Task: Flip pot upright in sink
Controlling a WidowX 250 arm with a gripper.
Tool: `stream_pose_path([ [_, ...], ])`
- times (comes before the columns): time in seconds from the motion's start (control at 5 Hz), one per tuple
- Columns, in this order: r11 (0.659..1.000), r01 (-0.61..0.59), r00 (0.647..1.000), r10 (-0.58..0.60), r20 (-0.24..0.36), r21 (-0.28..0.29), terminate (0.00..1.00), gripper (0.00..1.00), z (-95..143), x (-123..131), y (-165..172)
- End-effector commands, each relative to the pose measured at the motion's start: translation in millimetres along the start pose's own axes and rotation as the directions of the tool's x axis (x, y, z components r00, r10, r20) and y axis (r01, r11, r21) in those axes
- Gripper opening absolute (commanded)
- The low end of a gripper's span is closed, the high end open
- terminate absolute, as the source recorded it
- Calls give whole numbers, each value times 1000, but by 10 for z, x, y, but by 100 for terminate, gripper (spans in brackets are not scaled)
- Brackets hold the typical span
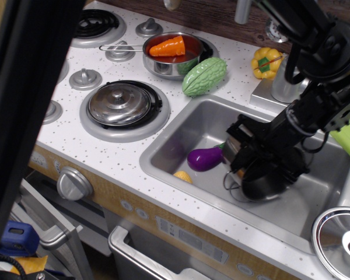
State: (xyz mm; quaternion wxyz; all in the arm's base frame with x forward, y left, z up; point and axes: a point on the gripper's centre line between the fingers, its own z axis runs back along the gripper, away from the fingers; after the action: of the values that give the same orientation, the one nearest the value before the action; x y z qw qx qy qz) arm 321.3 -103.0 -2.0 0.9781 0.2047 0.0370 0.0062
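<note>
The steel pot (262, 182) lies in the right half of the sink (192, 131), tipped on its side, its dark opening facing toward the camera. One wire loop handle sticks out on its left. My black gripper (248, 153) sits over the pot's far-left rim and appears shut on it. The arm hides most of the pot's wall. A purple eggplant (205, 158) lies just left of the pot on the sink floor.
A small yellow item (182, 177) lies at the sink's front wall. A pan holding a carrot (174, 55), a green gourd (204, 76), a lidded burner (119, 104), a yellow pepper (265, 61) and the faucet (289, 81) surround the sink. A lid (341, 239) lies at the lower right.
</note>
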Motion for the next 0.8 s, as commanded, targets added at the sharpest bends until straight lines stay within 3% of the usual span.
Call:
stream_pose_path([
  [0.0, 996, 8, 999, -4, 50, -86, 0, 0, 560, 88, 17],
  [0.2, 996, 18, 1000, -18, 9, -92, 0, 0, 715, 63, 133],
  [0.4, 992, 12, 998, -20, -58, -127, 0, 0, 724, 3, 264],
  [0.6, 980, -10, 995, -11, -100, -201, 0, 0, 603, 12, 402],
])
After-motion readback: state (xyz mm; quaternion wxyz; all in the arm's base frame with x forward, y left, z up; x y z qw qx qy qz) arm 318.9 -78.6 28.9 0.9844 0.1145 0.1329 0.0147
